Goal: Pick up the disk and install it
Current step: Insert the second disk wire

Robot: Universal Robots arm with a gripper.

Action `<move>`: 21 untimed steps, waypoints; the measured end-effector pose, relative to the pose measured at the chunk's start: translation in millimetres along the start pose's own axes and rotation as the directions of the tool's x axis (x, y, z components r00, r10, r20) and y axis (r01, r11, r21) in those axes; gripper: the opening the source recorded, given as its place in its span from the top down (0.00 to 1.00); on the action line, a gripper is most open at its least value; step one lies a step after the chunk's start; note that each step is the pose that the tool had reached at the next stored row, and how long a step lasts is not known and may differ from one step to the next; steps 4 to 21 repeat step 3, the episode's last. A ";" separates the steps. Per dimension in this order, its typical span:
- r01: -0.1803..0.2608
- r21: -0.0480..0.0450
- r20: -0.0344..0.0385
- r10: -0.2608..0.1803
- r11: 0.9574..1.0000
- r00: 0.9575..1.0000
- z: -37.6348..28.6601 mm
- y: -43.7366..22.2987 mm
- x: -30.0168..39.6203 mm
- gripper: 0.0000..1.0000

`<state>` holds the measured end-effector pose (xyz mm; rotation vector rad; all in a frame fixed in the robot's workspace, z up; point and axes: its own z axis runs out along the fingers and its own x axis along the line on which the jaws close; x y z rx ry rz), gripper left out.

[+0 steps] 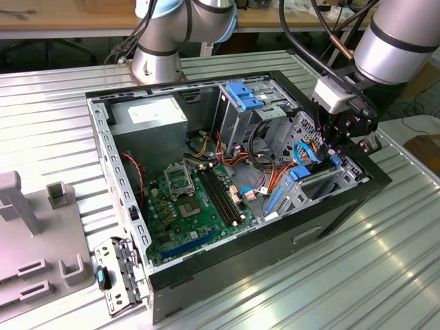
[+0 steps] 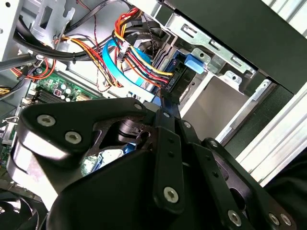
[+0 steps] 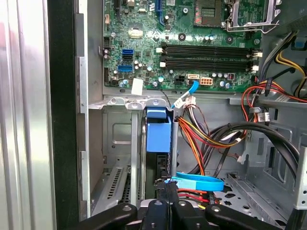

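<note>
Your black gripper (image 1: 342,137) is down inside the open black computer case (image 1: 323,220), at the grey metal drive cage (image 1: 323,180) on the exterior view's right. The grey metal disk with blue plastic rails (image 3: 158,132) stands on edge in that cage's slot, just beside the green motherboard (image 3: 192,43). The fingers (image 2: 168,120) are shut on nothing.

One computer case (image 1: 330,220), one disk (image 3: 158,132), one gripper (image 1: 346,134)
</note>
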<state>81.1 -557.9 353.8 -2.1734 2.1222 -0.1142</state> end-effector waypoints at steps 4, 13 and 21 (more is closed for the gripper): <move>0.000 0.000 0.000 0.000 1.000 1.000 0.0 0.0 0.0 0.89; 0.000 0.000 0.000 0.000 1.000 1.000 0.0 0.0 0.0 0.89; 0.000 0.000 0.000 0.000 1.000 1.000 0.0 0.0 0.0 0.89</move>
